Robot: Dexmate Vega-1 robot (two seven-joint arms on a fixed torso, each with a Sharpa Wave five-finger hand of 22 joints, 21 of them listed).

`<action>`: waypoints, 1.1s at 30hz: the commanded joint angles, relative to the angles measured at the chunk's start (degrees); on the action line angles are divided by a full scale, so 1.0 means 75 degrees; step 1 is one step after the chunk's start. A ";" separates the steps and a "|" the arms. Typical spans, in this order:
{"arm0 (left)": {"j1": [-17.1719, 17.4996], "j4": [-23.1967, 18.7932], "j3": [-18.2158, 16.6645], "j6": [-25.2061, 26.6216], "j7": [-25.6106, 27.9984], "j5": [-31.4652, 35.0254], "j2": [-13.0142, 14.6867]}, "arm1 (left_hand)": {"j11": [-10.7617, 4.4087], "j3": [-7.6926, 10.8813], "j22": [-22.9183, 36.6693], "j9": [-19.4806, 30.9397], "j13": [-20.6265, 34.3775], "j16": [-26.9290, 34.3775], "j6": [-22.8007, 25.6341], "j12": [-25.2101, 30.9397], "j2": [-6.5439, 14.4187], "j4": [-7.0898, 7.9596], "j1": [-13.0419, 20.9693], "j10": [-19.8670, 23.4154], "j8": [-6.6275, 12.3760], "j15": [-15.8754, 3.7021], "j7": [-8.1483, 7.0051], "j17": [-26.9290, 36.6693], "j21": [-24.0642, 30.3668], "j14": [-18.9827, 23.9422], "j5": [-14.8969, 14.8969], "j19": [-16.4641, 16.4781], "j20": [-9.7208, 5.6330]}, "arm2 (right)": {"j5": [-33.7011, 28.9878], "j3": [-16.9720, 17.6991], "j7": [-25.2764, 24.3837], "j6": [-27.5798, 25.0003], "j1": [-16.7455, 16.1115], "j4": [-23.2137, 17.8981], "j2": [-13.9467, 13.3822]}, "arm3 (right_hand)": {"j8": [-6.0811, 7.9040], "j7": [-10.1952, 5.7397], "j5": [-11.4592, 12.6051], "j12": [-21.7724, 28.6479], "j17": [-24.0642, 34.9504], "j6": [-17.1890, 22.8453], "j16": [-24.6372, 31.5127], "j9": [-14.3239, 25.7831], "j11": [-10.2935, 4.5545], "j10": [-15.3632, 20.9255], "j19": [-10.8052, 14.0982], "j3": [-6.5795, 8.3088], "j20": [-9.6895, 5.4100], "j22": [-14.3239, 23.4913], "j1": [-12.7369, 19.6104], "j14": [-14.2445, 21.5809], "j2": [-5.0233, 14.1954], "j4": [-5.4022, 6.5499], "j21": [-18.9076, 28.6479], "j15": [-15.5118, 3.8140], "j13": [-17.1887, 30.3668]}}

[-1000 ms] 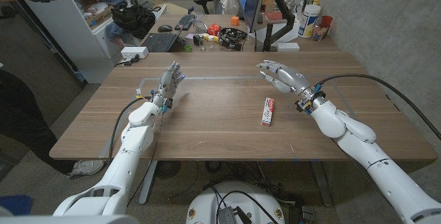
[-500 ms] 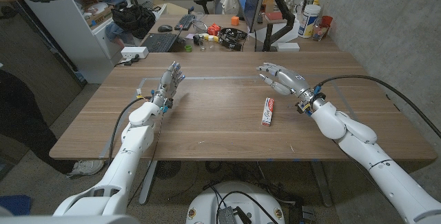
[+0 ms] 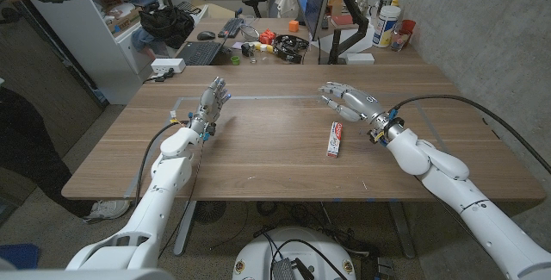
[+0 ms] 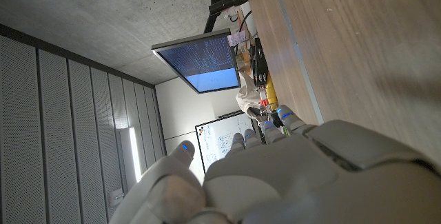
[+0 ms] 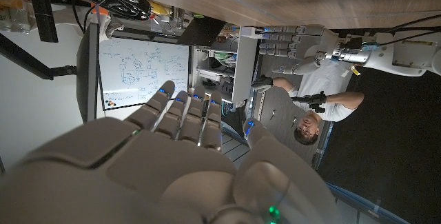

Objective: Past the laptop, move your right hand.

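A red and white toothpaste box (image 3: 335, 139) lies on the wooden table (image 3: 258, 155), right of the middle. My right hand (image 3: 346, 99) hovers just beyond the box's far end, fingers apart and stretched toward the table's middle, holding nothing. In the right wrist view its fingers point at the room behind the table. My left hand (image 3: 212, 104) hovers over the table's left part with its fingers up and spread, empty; its back (image 4: 275, 176) shows in the left wrist view. A black laptop or keyboard (image 3: 200, 52) sits on the desk behind the table.
The back desk holds a monitor (image 3: 312, 0), bottles (image 3: 387, 23) and small clutter (image 3: 280, 46). A white shelf unit (image 3: 103, 30) stands at the left. A person in dark clothes (image 3: 21, 133) stands at the left edge. A concrete wall (image 3: 499, 39) runs along the right.
My right hand has drifted slightly to the left, toward the table's middle. The left hand and the toothpaste box have stayed put.
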 commanded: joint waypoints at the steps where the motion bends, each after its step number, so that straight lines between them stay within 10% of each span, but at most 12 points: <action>1: 0.0002 0.0074 -0.0059 -0.0015 -0.0046 -0.0045 0.0042 | -0.0049 -0.0025 0.0010 0.0029 0.0036 0.0039 -0.0479 0.0026 0.0832 -0.0026 0.0025 -0.0401 0.0021 -0.0297 -0.0053 0.0023 0.0051 -0.0801 0.0037 -0.0421 -0.0313 | -0.0122 -0.0203 0.0010 -0.0130 0.0094 -0.0020 -0.0042 | -0.0037 -0.0018 0.0022 -0.0032 0.0020 0.0067 -0.0009 0.0038 -0.0007 0.0080 0.0087 0.0046 -0.0551 0.0017 0.0139 0.0057 0.0031 -0.0036 -0.0006 -0.0260 0.0031; 33: -0.0005 0.0118 -0.0050 -0.0021 -0.0053 -0.0027 0.0010 | -0.0035 -0.0026 0.0010 0.0029 0.0036 0.0040 -0.0476 0.0027 0.0836 -0.0026 0.0027 -0.0399 0.0024 -0.0290 -0.0048 0.0023 0.0062 -0.0804 0.0042 -0.0429 -0.0310 | -0.0409 -0.0504 -0.0002 -0.0380 0.0144 -0.0078 -0.0304 | -0.0035 -0.0032 0.0013 -0.0039 0.0016 0.0171 0.0000 0.0039 -0.0025 0.0165 0.0119 0.0117 -0.0557 0.0019 0.0261 0.0140 0.0049 -0.0146 -0.0028 -0.0281 0.0031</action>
